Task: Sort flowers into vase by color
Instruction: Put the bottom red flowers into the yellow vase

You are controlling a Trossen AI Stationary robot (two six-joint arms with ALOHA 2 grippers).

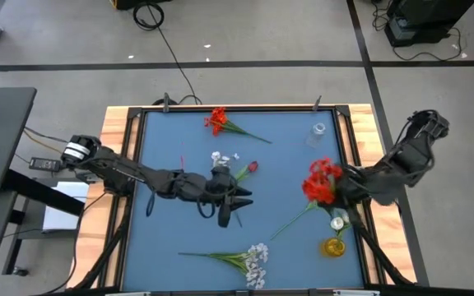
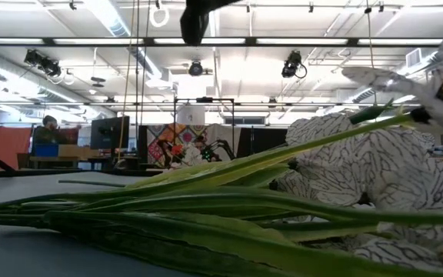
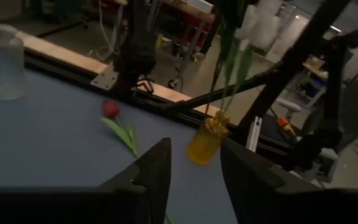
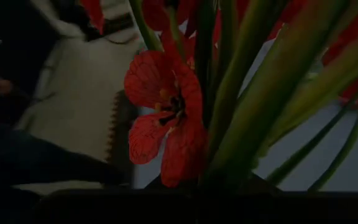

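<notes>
My right gripper (image 1: 336,191) is clamped shut on a bunch of red flowers (image 1: 320,180) near the table's (image 1: 163,238) right edge — just above the yellow vase (image 1: 333,246) holding white buds. My left gripper (image 3: 194,171) hovers mid-table, fingers apart and empty. Judging by position, the reds belong in the yellow vase — I must carry them there, stems down.

Bright ceiling strip lights (image 2: 229,40) glare; wrist views are dim, near red blooms (image 4: 166,118) blurred.
</notes>
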